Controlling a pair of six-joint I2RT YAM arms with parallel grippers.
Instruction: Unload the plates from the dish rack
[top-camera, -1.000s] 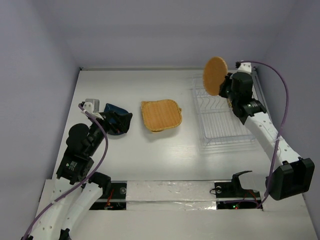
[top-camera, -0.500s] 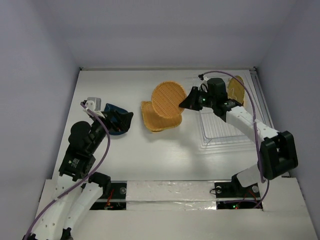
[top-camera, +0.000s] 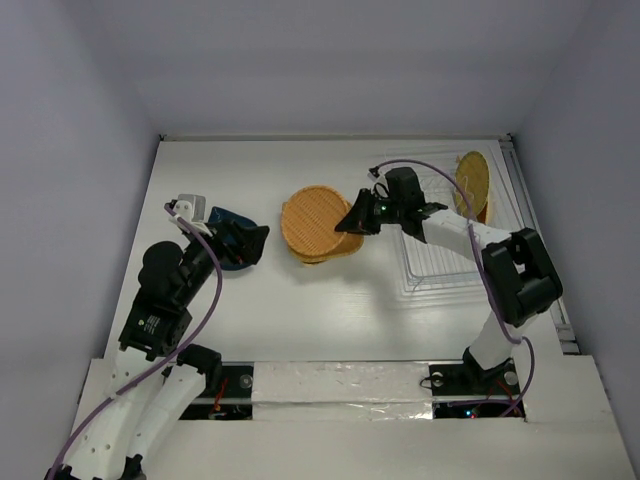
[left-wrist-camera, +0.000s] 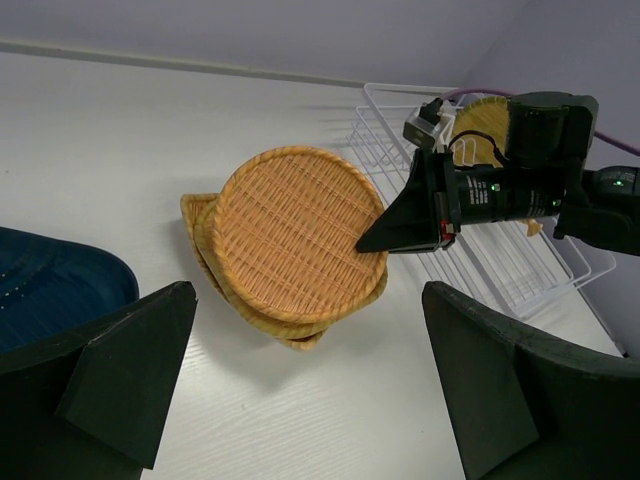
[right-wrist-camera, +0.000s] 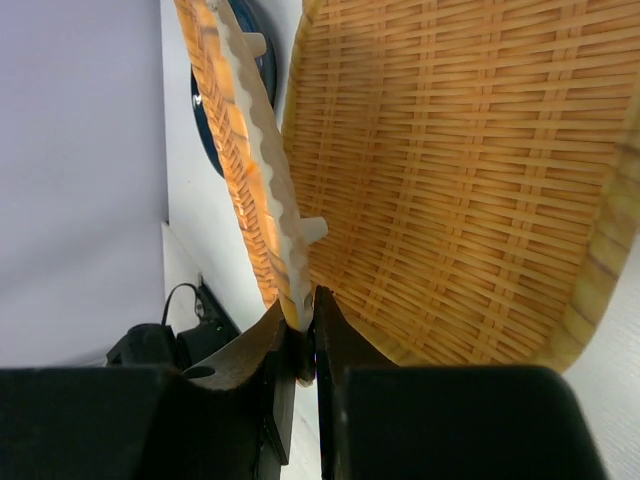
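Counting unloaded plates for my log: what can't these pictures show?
- Top view: the round woven orange plate in the right gripper covers the rounded-square woven plates; stack count hidden.
- Dark blue plate: partly under the left gripper from above, cut by the left wrist view's edge.
- Orange plate in the clear plastic rack: foreshortened from above, partly behind the right arm from the left wrist.

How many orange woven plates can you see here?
At least 4: a round plate in the right end effector, stacked squarish plates under it, another plate upright in the dish rack. Others may hide beneath.

White table (top-camera: 300, 320), pale lilac walls (top-camera: 330, 60)
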